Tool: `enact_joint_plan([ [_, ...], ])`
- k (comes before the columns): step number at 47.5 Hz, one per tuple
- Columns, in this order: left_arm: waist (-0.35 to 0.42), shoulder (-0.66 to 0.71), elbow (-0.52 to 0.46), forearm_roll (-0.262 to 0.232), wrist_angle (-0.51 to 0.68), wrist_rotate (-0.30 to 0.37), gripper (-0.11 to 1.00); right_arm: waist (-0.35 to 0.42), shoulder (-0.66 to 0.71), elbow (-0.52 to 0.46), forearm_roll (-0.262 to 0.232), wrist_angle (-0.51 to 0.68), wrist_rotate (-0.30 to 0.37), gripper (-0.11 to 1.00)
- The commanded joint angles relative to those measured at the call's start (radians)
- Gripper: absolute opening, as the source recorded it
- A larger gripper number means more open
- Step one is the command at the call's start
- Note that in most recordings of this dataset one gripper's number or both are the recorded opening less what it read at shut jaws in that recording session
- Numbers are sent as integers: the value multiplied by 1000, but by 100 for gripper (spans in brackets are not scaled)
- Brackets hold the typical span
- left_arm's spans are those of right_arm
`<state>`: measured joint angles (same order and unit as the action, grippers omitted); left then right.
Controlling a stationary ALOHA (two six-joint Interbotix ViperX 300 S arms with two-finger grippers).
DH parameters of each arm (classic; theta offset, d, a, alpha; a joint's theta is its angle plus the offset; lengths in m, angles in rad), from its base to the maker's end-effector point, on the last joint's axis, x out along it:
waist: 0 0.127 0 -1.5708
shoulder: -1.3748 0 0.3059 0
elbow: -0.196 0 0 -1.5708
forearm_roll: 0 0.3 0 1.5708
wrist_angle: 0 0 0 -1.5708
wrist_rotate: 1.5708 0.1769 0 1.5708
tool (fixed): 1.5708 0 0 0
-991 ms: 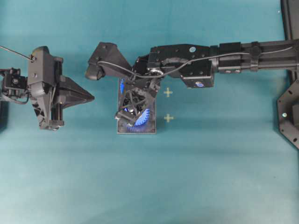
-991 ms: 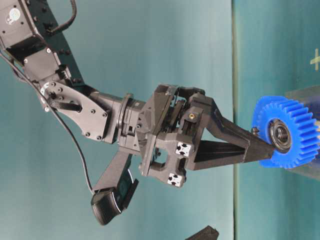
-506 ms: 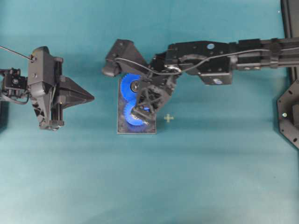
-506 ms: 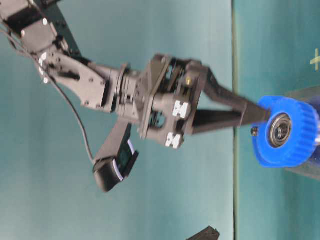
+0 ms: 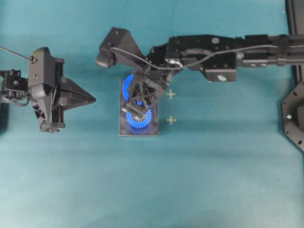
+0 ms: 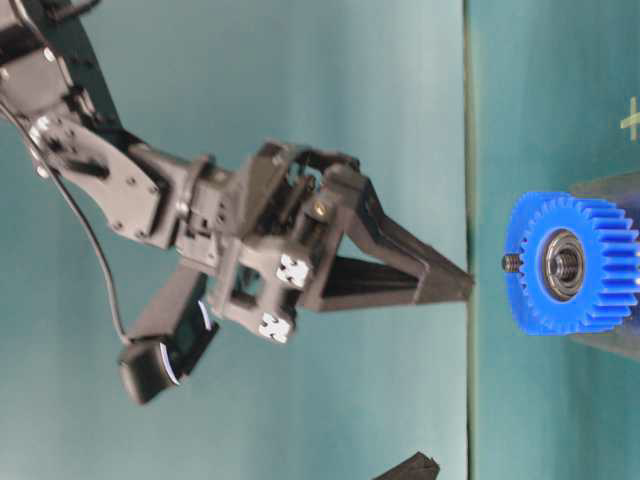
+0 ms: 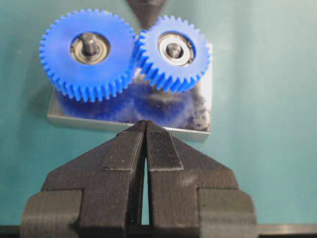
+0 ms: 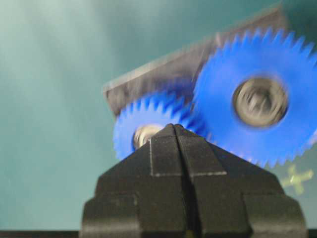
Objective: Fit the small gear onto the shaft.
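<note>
The small gear (image 5: 142,121) sits tilted above the dark plate (image 5: 137,132) with the shaft (image 7: 173,50) showing in its bearing hub; its teeth mesh with the larger blue gear (image 7: 88,54). In the table-level view the small gear (image 6: 570,263) is free of any grip. My right gripper (image 6: 470,290) is shut and empty, its tips a short way off the gear's face and hovering over both gears in the overhead view (image 5: 134,107). My left gripper (image 5: 93,99) is shut, empty, left of the plate, aimed at it.
Two yellow cross marks (image 5: 171,94) (image 5: 171,120) lie on the teal mat just right of the plate. A black frame (image 5: 294,114) stands at the right edge. The larger gear (image 5: 125,88) is partly covered by the right fingers.
My right gripper's tips were against the small gear's face; they have pulled back from it, still shut. The gear has stopped spinning and stays on the shaft. The left arm has not moved.
</note>
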<state>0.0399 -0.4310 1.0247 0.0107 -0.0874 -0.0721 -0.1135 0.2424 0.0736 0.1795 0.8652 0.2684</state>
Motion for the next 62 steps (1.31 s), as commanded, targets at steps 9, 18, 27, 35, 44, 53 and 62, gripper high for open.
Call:
enact_joint_plan([
  [9, 0, -6, -12, 3, -8, -2, 0, 2, 21, -18, 0, -2, -2, 0],
  [18, 0, -6, -14, 3, -8, -2, 0, -5, 40, 25, 0, -3, -2, 0],
  [27, 0, -8, -15, 3, -8, -2, 0, -6, 35, 63, 2, 0, 2, 0],
  [35, 0, -8, -15, 3, -8, -2, 0, -3, 15, 109, 5, -2, 6, 0],
  [44, 2, -9, -14, 3, -8, -2, 0, 29, -34, 150, 28, 14, 15, 0],
  [53, 0, -8, -12, 3, -8, -3, 0, 78, -101, 143, 35, 43, 60, 0],
  [62, 0, -3, -14, 3, -8, -3, 0, 63, -97, 80, 5, 9, 60, 0],
])
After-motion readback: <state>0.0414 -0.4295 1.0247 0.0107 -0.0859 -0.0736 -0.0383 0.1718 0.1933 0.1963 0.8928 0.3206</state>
